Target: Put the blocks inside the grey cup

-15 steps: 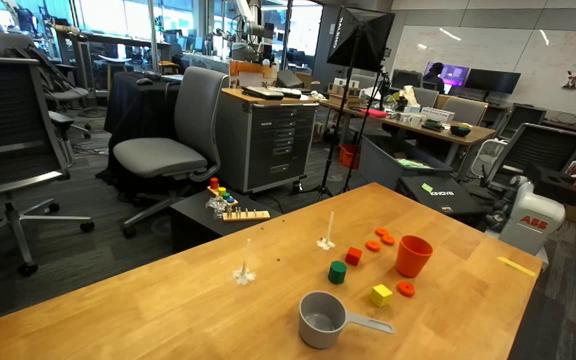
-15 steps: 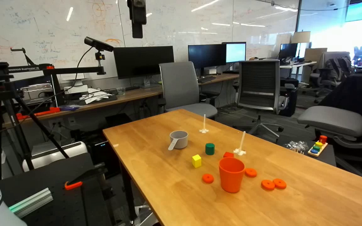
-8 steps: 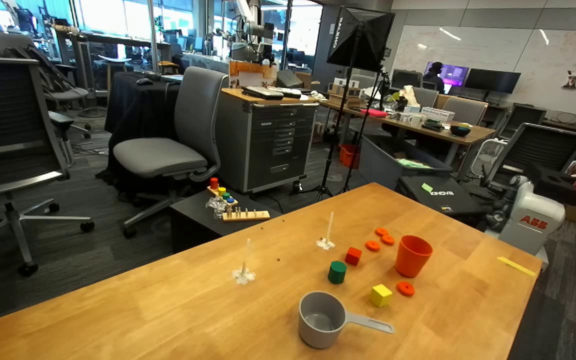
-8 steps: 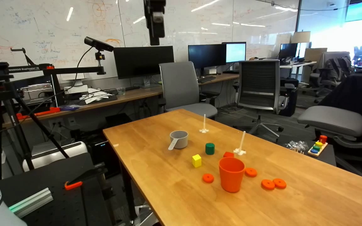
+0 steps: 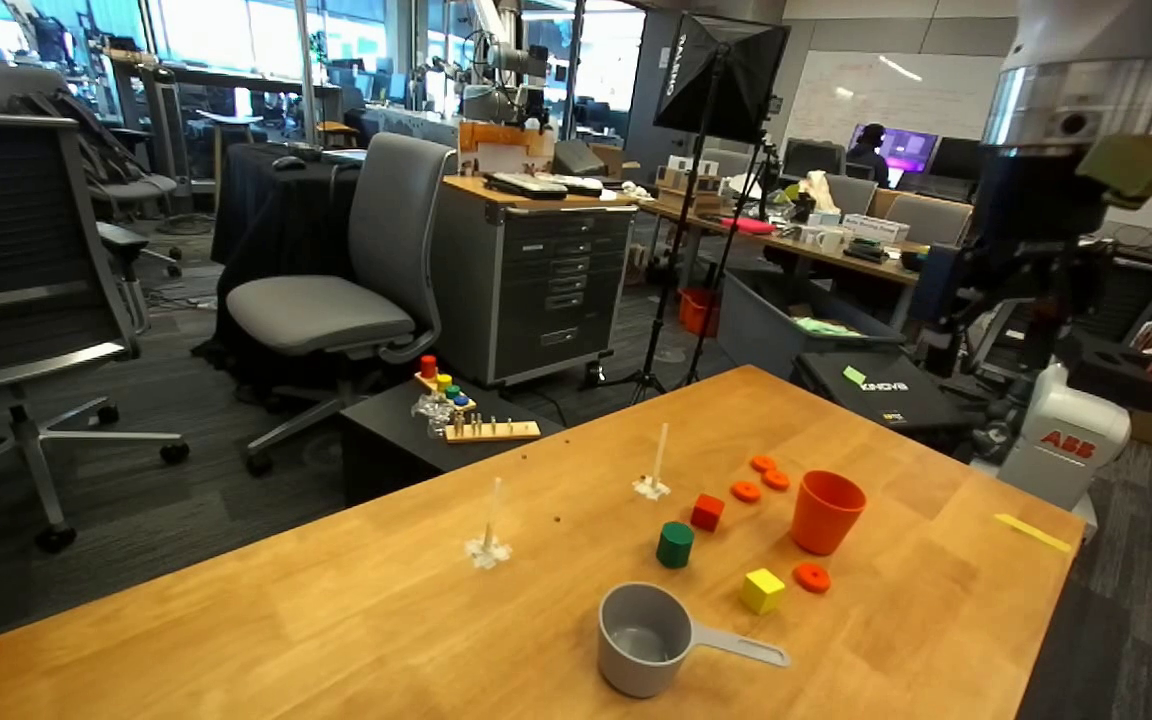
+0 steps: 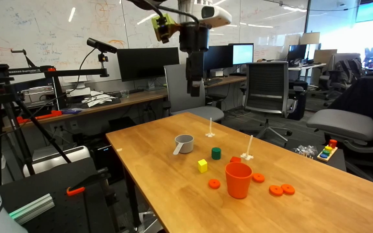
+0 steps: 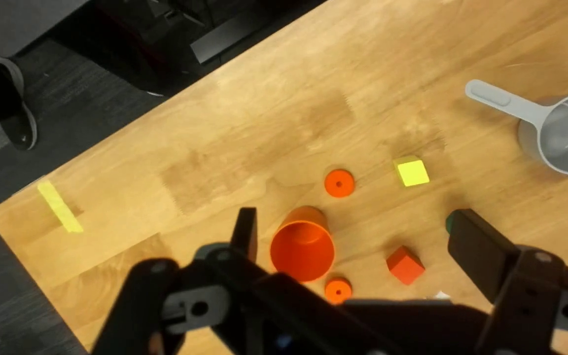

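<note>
The grey cup stands upright on the table with its handle out to the side; it also shows in the wrist view. A green round block, a yellow cube and a red cube lie apart on the table near it. Several flat orange-red discs lie around the orange-red cup. My gripper is open and empty, high above the table. In the wrist view, one finger hides most of the green block. In an exterior view the gripper hangs above the table's far side.
Two thin upright pegs stand in white bases on the table. A yellow tape strip lies near the table's corner. A white ABB arm stands beyond the table edge. A dark side stand holds small toys.
My arm and open gripper have come down into view in both exterior views; in one they were out of frame before. The blocks, discs and cups have not moved.
</note>
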### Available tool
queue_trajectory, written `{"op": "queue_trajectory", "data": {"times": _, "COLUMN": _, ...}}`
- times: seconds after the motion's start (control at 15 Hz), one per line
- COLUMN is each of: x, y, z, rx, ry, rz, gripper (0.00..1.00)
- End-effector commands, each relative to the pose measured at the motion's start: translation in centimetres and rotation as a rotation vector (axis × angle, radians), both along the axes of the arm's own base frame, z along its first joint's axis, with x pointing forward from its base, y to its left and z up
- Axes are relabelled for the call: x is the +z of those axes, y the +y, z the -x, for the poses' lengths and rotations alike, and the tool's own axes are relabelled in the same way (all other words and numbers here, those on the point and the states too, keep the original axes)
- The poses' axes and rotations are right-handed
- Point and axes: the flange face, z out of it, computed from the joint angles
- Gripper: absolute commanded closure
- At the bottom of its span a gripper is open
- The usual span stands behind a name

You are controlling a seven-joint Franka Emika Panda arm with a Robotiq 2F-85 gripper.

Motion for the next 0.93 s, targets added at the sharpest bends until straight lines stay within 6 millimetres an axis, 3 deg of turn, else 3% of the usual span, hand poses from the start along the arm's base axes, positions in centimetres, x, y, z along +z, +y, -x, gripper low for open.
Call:
{"op": "queue_trajectory", "data": {"times": 0.0, "x": -1.0, "y": 0.3, "z": -0.8, "rx": -0.008, "ry": 0.018, "rz": -0.002, "gripper": 0.0}}
{"op": "queue_trajectory", "data": {"times": 0.27, "x": -1.6, "y": 0.4, "z": -1.8, "rx": -0.018, "ry": 0.006, "rz": 0.014, "gripper": 0.0}}
{"op": "queue_trajectory", "data": {"times": 0.4, "x": -3.4, "y": 1.5, "z": -3.2, "rx": -0.017, "ry": 0.0, "rz": 0.006, "gripper": 0.0}}
{"op": "queue_trajectory", "data": {"times": 0.87, "x": -15.8, "y": 8.4, "z": -9.9, "rx": -0.044, "ry": 0.051, "rz": -0.008, "gripper": 0.0}}
